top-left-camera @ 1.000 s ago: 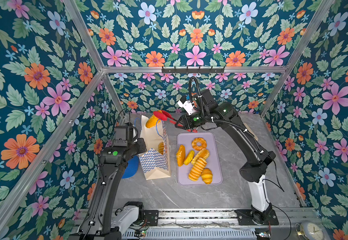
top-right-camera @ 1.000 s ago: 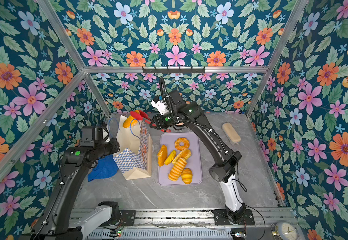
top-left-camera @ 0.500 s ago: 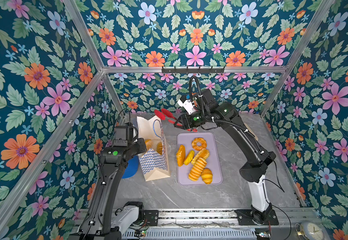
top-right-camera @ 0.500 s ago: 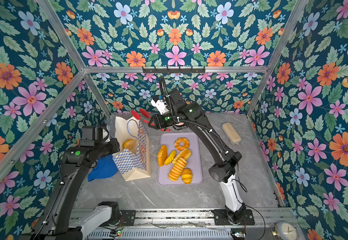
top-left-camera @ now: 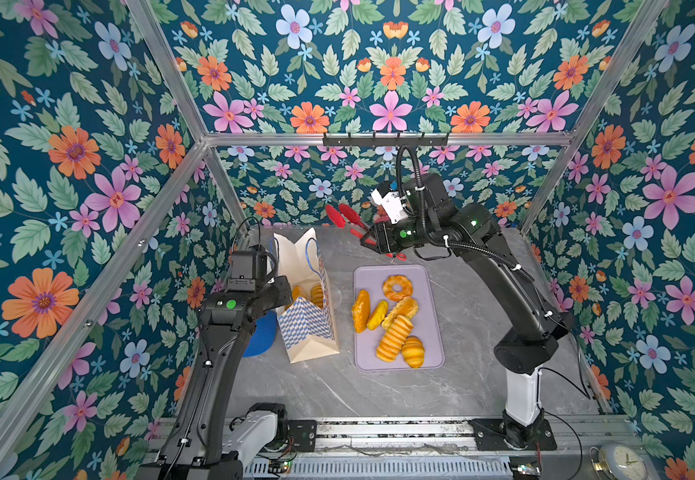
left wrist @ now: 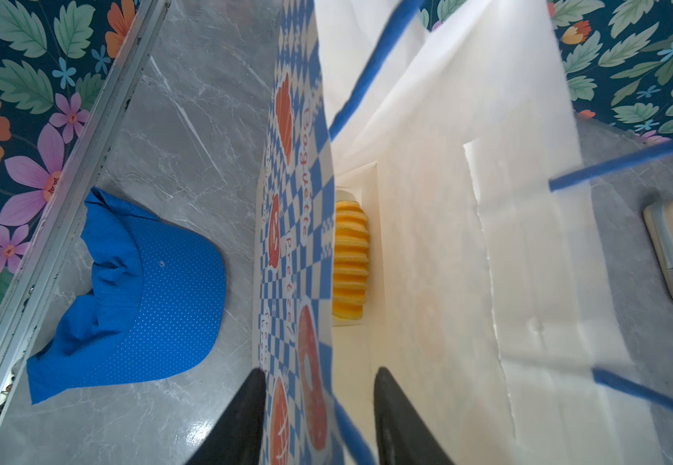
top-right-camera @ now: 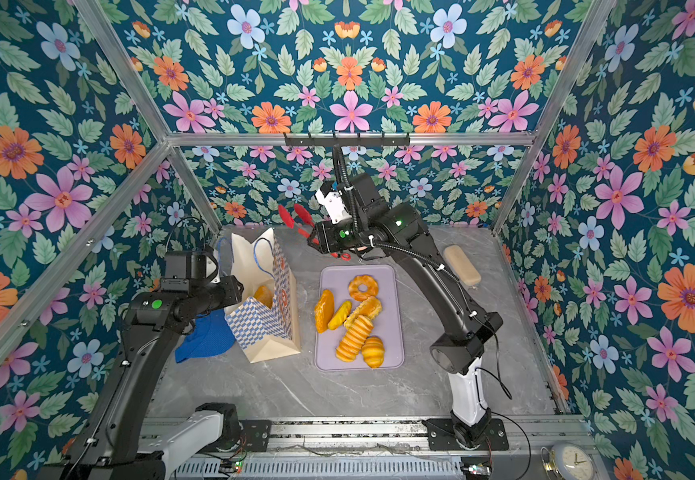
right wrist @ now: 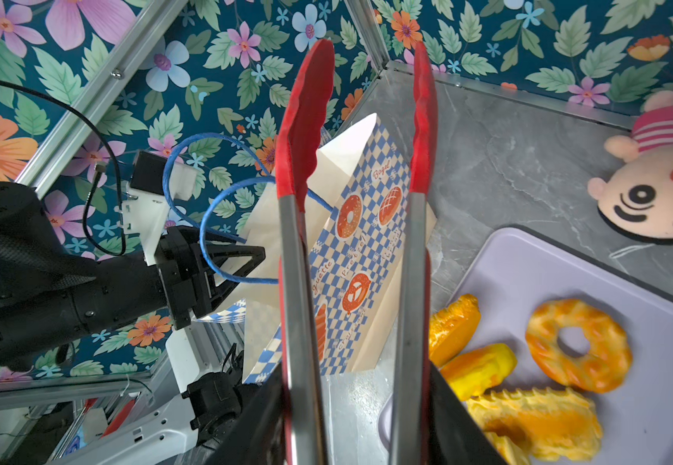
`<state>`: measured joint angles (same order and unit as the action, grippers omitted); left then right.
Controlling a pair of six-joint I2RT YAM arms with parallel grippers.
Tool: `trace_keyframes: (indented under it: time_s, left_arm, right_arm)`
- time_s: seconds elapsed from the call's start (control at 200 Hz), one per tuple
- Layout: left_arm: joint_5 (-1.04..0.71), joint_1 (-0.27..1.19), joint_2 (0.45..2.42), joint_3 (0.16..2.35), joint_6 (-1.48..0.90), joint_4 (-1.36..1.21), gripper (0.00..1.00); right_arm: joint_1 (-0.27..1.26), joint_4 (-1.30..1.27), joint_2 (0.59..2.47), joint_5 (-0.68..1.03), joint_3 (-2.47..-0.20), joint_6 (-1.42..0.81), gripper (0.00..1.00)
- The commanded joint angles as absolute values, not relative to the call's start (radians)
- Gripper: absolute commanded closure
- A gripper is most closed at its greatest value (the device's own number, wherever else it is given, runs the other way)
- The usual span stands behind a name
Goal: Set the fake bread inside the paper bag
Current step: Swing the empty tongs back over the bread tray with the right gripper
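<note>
Six glossy fake bread (top-left-camera: 393,336) on tray (top-left-camera: 433,291); right hand (top-left-camera: 374,243) grips tongs (right wrist: 292,241), left hand (left wrist: 319,386) agape.

Air above the paper bag (top-left-camera: 308,332) is open to my tongs (right wrist: 304,133), but its blue cord handles (left wrist: 375,66) cross the mouth and my left gripper (left wrist: 318,376) straddles one wall.

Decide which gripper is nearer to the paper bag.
Left. The left gripper, jaws open, straddles a side wall of the paper bag at its rim. The right gripper, holding red tongs, hangs apart from it, near the lilac tray's far edge.
</note>
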<state>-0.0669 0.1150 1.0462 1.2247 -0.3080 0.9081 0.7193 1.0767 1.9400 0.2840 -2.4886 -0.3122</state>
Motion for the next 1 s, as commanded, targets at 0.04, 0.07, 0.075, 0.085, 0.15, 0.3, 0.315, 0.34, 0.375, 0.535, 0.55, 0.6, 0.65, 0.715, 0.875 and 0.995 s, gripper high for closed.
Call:
trace_keyframes:
  time_s: [0.04,0.07,0.075,0.085,0.15,0.3,0.315,0.34,0.375,0.535,0.55,0.6,0.65,0.715,0.875,0.995]
  left_arm:
    - [-0.049,0.113,1.041,1.234,-0.306,0.891,0.52]
    - [-0.050,0.114,1.043,1.236,-0.303,0.891,0.52]
    - [-0.050,0.114,1.044,1.236,-0.302,0.892,0.52]
    - [-0.051,0.114,1.044,1.236,-0.302,0.892,0.52]
    - [-0.052,0.114,1.047,1.241,-0.297,0.892,0.52]
    - [-0.056,0.113,1.054,1.250,-0.297,0.894,0.51]
    - [-0.057,0.114,1.053,1.252,-0.295,0.894,0.51]
    - [-0.057,0.114,1.053,1.252,-0.296,0.894,0.51]
    - [-0.055,0.113,1.051,1.250,-0.296,0.894,0.51]
    - [-0.054,0.114,1.032,1.246,-0.292,0.889,0.49]
    - [-0.053,0.114,1.031,1.246,-0.293,0.888,0.49]
    - [-0.051,0.114,1.027,1.246,-0.292,0.886,0.49]
    - [-0.051,0.114,1.025,1.246,-0.293,0.883,0.49]
    - [-0.051,0.114,1.026,1.247,-0.293,0.882,0.49]
    - [-0.051,0.114,1.025,1.249,-0.293,0.883,0.48]
    - [-0.049,0.114,1.023,1.243,-0.293,0.884,0.48]
  right_arm:
    - [0.696,1.024,1.859,0.234,-2.381,-0.343,0.51]
    - [0.690,1.016,1.839,0.232,-2.345,-0.350,0.51]
    - [0.688,1.014,1.835,0.232,-2.339,-0.350,0.51]
    - [0.685,1.010,1.828,0.232,-2.328,-0.352,0.51]
    - [0.667,0.980,1.775,0.231,-2.236,-0.373,0.51]
    - [0.612,0.888,1.629,0.261,-1.997,-0.427,0.51]
    - [0.607,0.881,1.614,0.264,-1.975,-0.431,0.51]
    - [0.599,0.873,1.594,0.268,-1.942,-0.438,0.51]
    - [0.591,0.866,1.570,0.268,-1.900,-0.445,0.51]
    - [0.567,0.860,1.474,0.259,-1.748,-0.461,0.51]
    - [0.566,0.860,1.464,0.258,-1.737,-0.463,0.51]
    - [0.562,0.858,1.434,0.253,-1.691,-0.465,0.51]
    - [0.559,0.859,1.405,0.246,-1.647,-0.469,0.51]
    - [0.550,0.861,1.371,0.245,-1.594,-0.474,0.50]
    - [0.513,0.851,1.295,0.275,-1.455,-0.505,0.50]
    - [0.508,0.842,1.251,0.294,-1.355,-0.528,0.50]
